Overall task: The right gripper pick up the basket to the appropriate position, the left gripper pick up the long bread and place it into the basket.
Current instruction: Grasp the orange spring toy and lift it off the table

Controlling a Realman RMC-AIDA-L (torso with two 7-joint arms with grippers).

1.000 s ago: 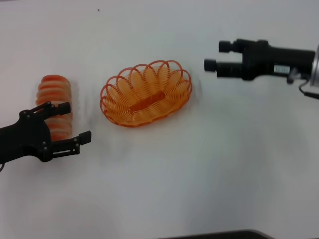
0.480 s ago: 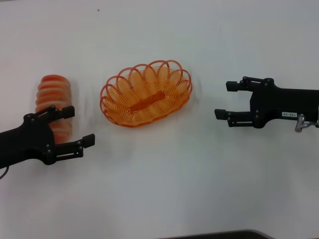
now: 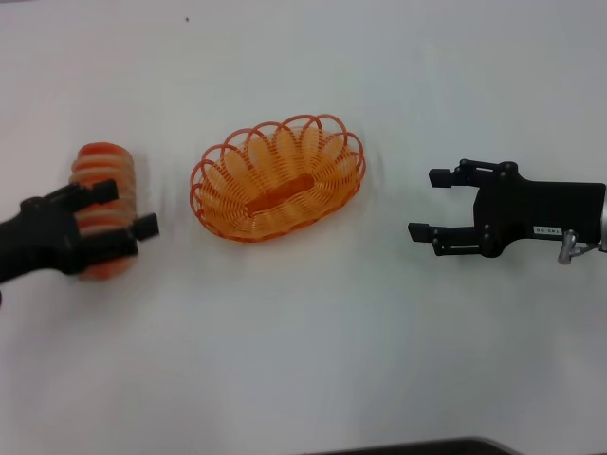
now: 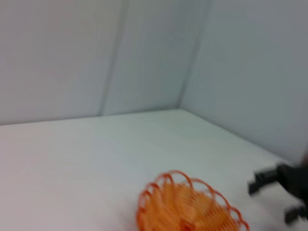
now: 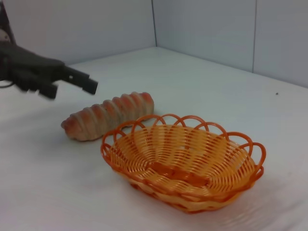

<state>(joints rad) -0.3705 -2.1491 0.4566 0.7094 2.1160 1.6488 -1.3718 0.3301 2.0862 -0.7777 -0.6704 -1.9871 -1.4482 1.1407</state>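
Note:
The orange woven basket [image 3: 278, 178] sits on the white table, a little left of the middle. It also shows in the left wrist view [image 4: 187, 207] and the right wrist view [image 5: 183, 161]. The long bread [image 3: 102, 167], striped orange and cream, lies left of the basket; the right wrist view [image 5: 108, 115] shows it whole. My left gripper [image 3: 126, 209] is open and hovers over the near half of the bread, hiding that part in the head view; it also shows in the right wrist view [image 5: 72, 81]. My right gripper [image 3: 428, 204] is open and empty, right of the basket and apart from it.
The white table [image 3: 313, 351] stretches in front of the basket and between basket and right gripper. Grey walls [image 5: 207, 29] stand beyond the table. A dark edge [image 3: 417, 447] shows at the table's near side.
My left gripper moved away from me and left, onto the bread. My right gripper came nearer and turned during the first half second, then barely shifted. Basket and bread stayed put.

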